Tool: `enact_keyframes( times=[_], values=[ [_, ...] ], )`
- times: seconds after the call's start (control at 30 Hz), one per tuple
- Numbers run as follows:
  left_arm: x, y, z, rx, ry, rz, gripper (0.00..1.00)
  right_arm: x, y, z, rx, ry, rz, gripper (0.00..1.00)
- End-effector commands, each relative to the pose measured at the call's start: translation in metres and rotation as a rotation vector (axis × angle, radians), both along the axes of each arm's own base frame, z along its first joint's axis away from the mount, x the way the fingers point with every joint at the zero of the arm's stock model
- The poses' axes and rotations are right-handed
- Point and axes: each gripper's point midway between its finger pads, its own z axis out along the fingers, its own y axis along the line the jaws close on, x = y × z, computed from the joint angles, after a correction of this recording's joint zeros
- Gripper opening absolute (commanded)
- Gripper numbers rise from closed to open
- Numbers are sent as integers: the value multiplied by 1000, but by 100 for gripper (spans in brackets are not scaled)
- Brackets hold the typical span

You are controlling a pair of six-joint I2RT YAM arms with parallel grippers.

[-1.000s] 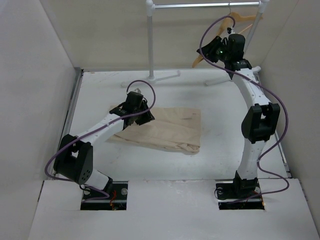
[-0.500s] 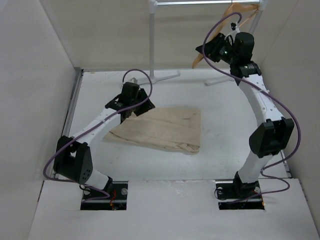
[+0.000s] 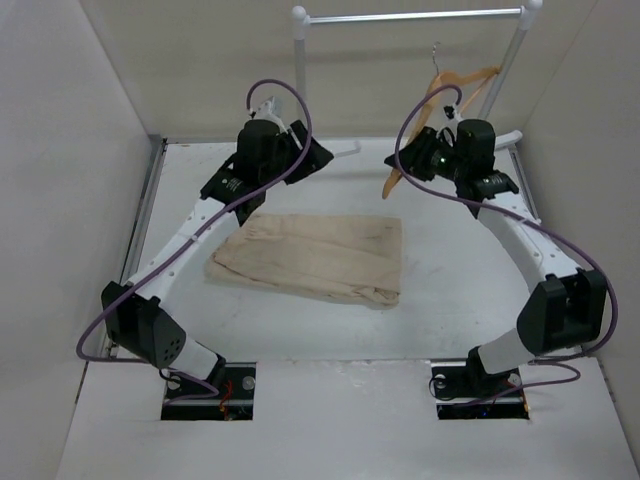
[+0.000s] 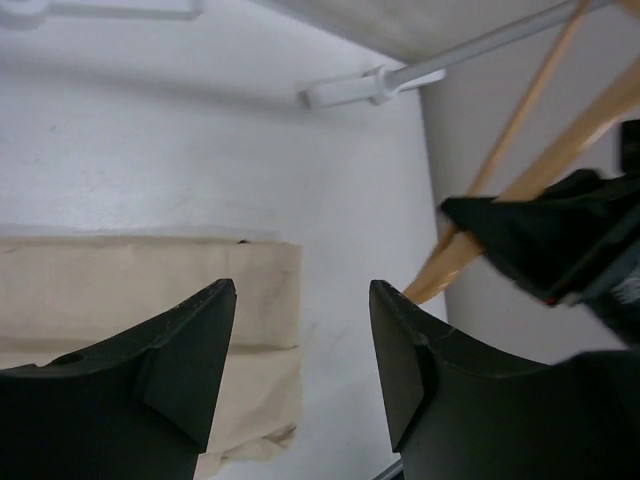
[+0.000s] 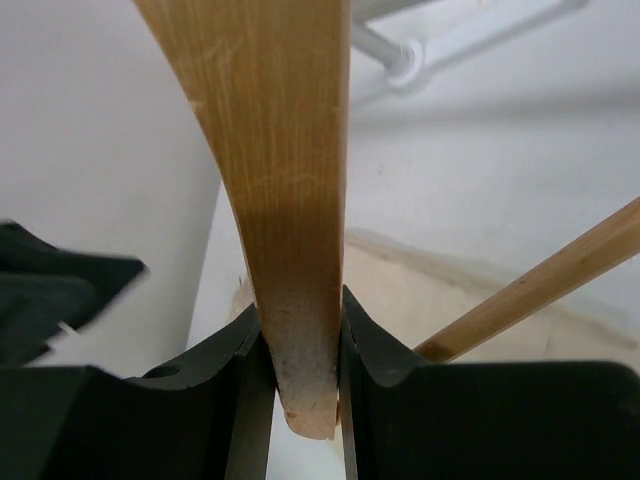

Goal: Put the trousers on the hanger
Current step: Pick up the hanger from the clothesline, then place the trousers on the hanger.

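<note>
**Hanger clamped in right gripper, trousers flat on table**

On the white table (image 3: pixel 300 330), closed in by plain pale walls (image 3: pixel 60 150) on the left, back and right, the trousers (image 3: pixel 320 255) lie folded and wrinkled in a rough rectangle near the middle, nearer the left arm. A white garment rail (image 3: pixel 410 15) stands at the back, with its feet on the tabletop.

The right gripper (image 5: pixel 300 340) is raised at the back right, and its fingers are closed tight on one wooden arm of the hanger (image 3: pixel 470 85), pinching it close to that arm's lower tip. The hanger hangs tilted in the air, with its low end down to the left above the table and well apart from the trousers. Its thin metal hook (image 3: pixel 437 55) points up and sits below the rail's bar, not over it.

The left gripper (image 4: pixel 300 300) is lifted above the back of the table, beyond the trousers' far edge. Its fingers are partly open with nothing between them. From its wrist camera, the corner of the cloth shows below the gap and the hanger is off to the right.

A small dark speck (image 4: pixel 241 240) on the trousers' edge is too small to read.
</note>
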Motion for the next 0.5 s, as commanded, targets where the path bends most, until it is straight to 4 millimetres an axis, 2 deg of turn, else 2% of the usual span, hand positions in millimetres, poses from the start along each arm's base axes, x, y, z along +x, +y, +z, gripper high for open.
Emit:
enact_keyframes(
  times=[0.0,0.07,0.13,0.3,0.47],
  values=[
    [-2,-30,73,-74,-191,-75,55,-37,7,39,-12,-156,38,21],
    [-5,-51,82,-64,-237,-114,55,-52,10,27,-15,-126,49,21],
    [-6,-74,83,-19,-270,-142,57,-70,15,13,-16,-91,66,21],
    [-10,-122,68,91,-311,-195,62,-106,28,-18,-31,-27,107,21],
    [-22,-156,61,120,-319,-256,64,-126,30,-35,-34,6,129,21]
  ],
)
